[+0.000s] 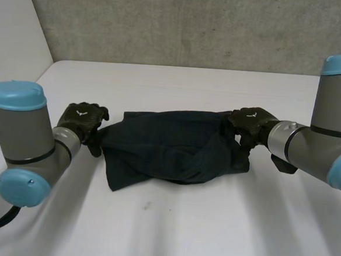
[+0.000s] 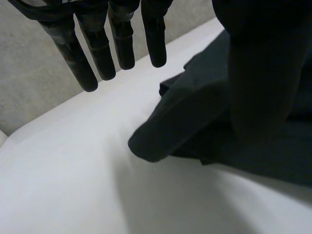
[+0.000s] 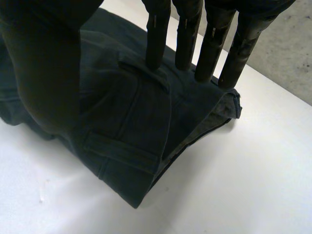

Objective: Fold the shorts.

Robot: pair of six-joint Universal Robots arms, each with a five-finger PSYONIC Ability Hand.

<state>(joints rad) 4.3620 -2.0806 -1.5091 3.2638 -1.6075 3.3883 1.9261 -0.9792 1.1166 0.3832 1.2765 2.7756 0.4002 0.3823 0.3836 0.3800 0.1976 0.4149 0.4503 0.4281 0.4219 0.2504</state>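
Dark navy shorts [image 1: 172,148] lie bunched and loosely folded across the middle of the white table [image 1: 210,230]. My left hand [image 1: 82,122] sits at the cloth's left end, its fingers [image 2: 122,44] straight and spread above bare table, with the shorts' rolled edge [image 2: 195,122] beside the thumb. My right hand [image 1: 250,125] is over the right end, at the waistband. Its straight fingers [image 3: 207,46] hover above the waistband [image 3: 146,97] with its belt loops, and hold nothing.
A grey concrete wall [image 1: 183,26] runs behind the table's far edge. A white panel [image 1: 13,29] stands at the left. Bare table lies in front of the shorts and on both sides of them.
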